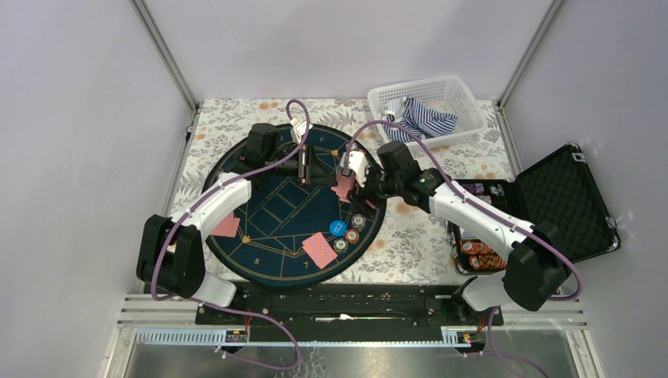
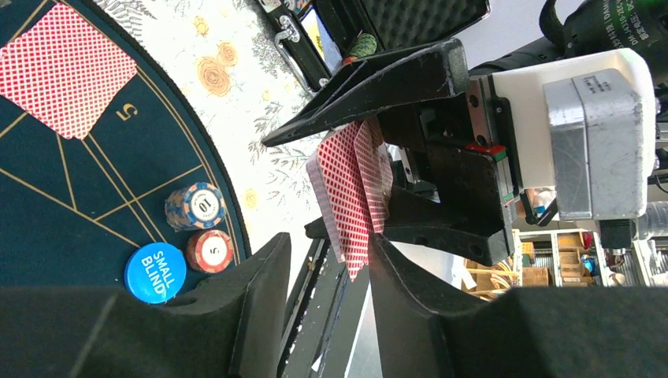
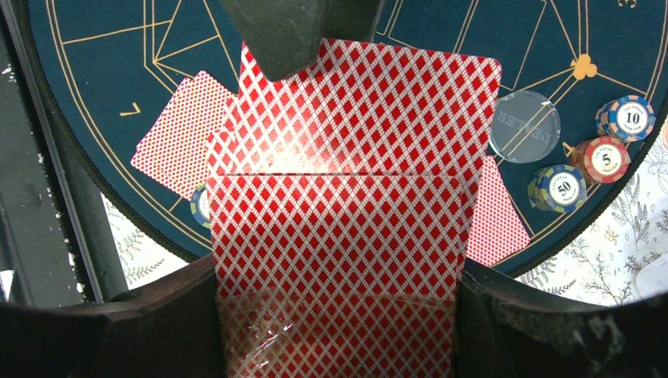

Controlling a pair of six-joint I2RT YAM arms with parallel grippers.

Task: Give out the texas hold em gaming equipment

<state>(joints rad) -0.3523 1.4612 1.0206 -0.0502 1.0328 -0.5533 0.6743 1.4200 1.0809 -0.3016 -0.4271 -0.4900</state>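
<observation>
My right gripper (image 1: pixel 352 187) (image 3: pixel 339 276) is shut on a pack of red-backed playing cards (image 3: pixel 339 228), held above the right side of the navy mat (image 1: pixel 276 213). One card (image 3: pixel 378 102) is slid forward out of the pack. My left gripper (image 1: pixel 319 172) (image 2: pixel 327 256) is open, its fingers on either side of the lower corner of these cards (image 2: pixel 353 189). Several dealt cards (image 1: pixel 226 226) (image 1: pixel 321 250) lie on the mat. A blue "small blind" disc (image 2: pixel 155 272) and chips marked 10 (image 2: pixel 195 206) and 5 (image 2: pixel 209 250) sit near the mat's front right edge.
A clear dealer disc (image 3: pixel 524 126) and a chip marked 50 (image 3: pixel 558 187) also lie on the mat. An open black case (image 1: pixel 563 201) with chip stacks (image 1: pixel 475 250) stands at the right. A white basket (image 1: pixel 465 94) with striped cloth is at the back right.
</observation>
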